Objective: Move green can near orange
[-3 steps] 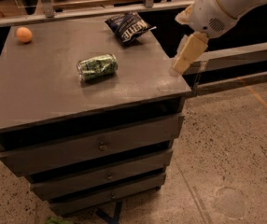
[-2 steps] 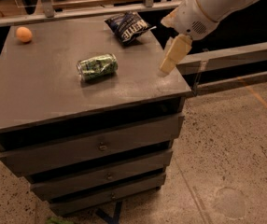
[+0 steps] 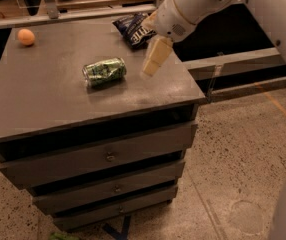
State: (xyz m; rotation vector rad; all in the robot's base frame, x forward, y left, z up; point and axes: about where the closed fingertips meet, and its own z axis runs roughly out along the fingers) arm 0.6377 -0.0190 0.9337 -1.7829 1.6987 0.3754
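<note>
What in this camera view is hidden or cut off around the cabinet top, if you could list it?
- Chip bag, camera view: its right part sits behind the arm's wrist.
- Arm: runs off the top and right edges. Its gripper hangs over the cabinet, just right of the green can.
- Green object on the floor: cut off by the bottom edge.

We note the green can [image 3: 104, 71] lying mid-cabinet top [image 3: 48, 104], the gripper [image 3: 150, 66] just to its right, the chip bag [image 3: 134, 30] behind, and the orange [image 3: 26, 36] at the far left.
</note>
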